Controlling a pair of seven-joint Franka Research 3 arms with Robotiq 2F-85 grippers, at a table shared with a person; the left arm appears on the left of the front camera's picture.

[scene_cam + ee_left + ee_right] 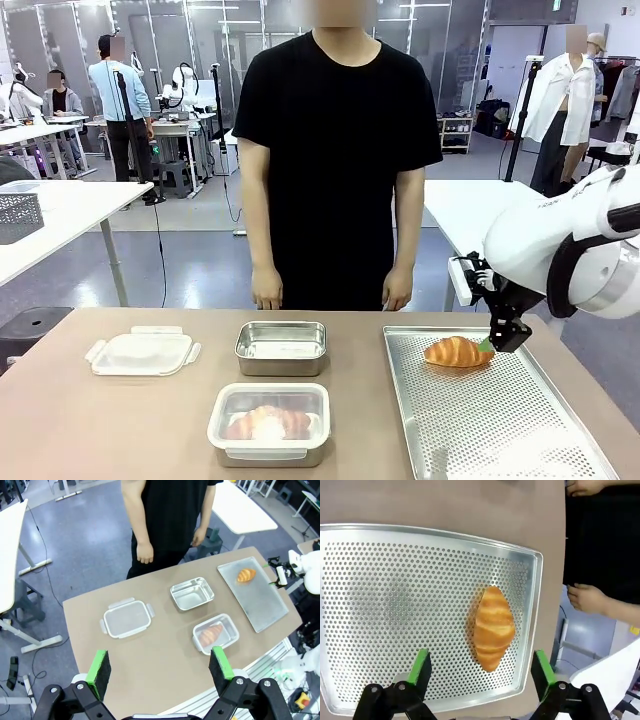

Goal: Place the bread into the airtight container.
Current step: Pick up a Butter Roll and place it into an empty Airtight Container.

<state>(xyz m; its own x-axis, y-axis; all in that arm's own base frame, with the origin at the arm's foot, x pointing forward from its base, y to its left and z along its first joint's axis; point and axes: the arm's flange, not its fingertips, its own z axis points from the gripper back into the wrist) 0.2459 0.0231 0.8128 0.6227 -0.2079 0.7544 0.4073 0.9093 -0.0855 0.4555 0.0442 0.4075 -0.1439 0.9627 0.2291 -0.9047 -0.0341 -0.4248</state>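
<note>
Right gripper released: jaws spread wide, green pads either side of open air, nothing grasped. From the front it sits at the far right end of the tray, just beside the right tip of the loose croissant; contact cannot be judged.

Left gripper also released, jaws wide, empty, held high above the table.

Count, bread: 2 croissants.
- 1 loose on the perforated tray, far end, lying flat.
- 1 second croissant inside the closed container, seen through its clear lid.

Count, containers: 2 steel boxes.
- closed container, near middle of the table.
- open container, empty, directly behind the closed one, apart from it.

Count, lids: 1 on the closed container; 1 spare lid flat on the table, left of the open container.

Count, trays: 1.

Person stands at the far edge, 2 hands hanging by the table rim, touching nothing.
</note>
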